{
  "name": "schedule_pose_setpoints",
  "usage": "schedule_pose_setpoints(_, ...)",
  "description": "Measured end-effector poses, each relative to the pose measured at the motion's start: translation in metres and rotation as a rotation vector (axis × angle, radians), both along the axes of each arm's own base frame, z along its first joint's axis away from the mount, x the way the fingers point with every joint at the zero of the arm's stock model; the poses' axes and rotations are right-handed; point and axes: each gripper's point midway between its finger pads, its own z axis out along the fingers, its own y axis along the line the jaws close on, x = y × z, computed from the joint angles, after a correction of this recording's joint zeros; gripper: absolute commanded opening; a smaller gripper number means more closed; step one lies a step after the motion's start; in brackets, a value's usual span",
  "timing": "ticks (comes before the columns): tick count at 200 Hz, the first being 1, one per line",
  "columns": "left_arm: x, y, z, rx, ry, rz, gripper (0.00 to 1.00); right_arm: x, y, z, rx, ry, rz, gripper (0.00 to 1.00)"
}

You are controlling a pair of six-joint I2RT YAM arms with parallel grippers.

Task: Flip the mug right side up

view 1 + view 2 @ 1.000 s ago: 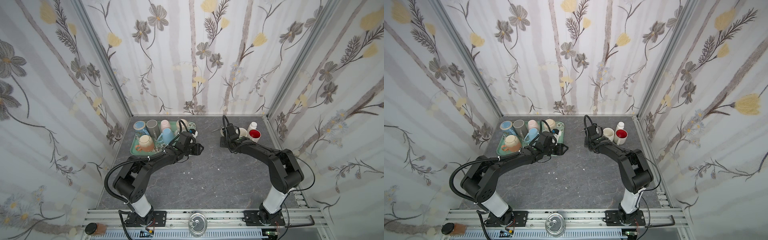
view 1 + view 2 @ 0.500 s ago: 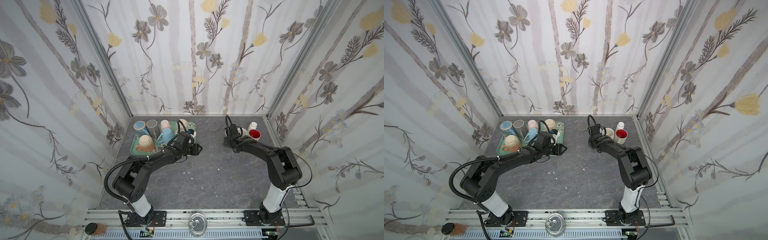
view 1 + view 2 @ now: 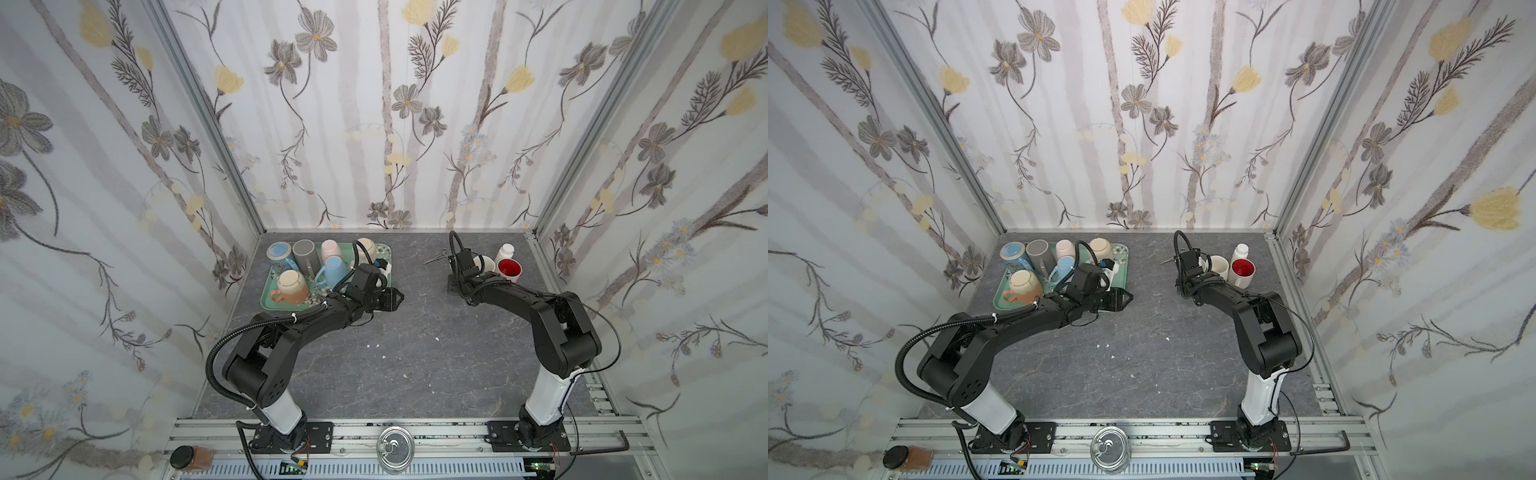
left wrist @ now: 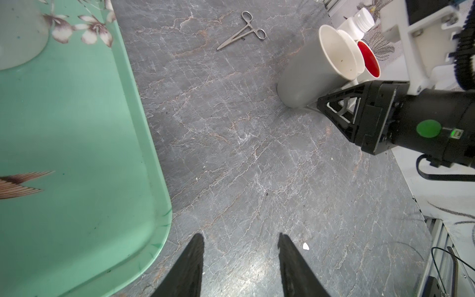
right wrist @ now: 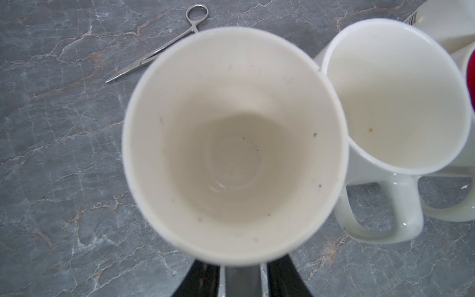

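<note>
Grey ceramic mug w/ white inside [image 5: 231, 144] stands mouth-up on desk [image 5: 51, 180], handle [image 5: 241, 286] btwn jaws of right claw [image 5: 241, 270], grip can't tell; left claw [image 4: 240, 235] apart, farther.

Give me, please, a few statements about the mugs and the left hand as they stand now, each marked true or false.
1. The gray mug stands mouth up on the table. True.
2. The left hand holds a mug. False: it is open and empty, over the table beside the green tray.
3. The red-lined mug lies on its side. False: it stands upright next to the white mug.
4. A pair of metal forceps lies on the table, apart from the mugs. True.
5. Every mug on the tray stands mouth up. False: the orange mug is base up.
</note>
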Motion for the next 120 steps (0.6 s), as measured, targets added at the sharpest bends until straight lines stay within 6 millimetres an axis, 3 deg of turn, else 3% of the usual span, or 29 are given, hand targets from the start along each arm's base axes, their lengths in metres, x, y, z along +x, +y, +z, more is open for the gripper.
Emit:
schedule_pose_setpoints(75, 0.004, 0.006, 0.014, 0.026, -0.034, 0.018, 0.46, -0.002, 0.007, 0.035, 0.030, -0.066, 0.016, 0.42)
schedule_pose_setpoints(120, 0.016, 0.035, 0.037, 0.065, -0.100, 0.080, 0.48, -0.007, 0.012, 0.060, 0.051, -0.111, 0.031, 0.43)
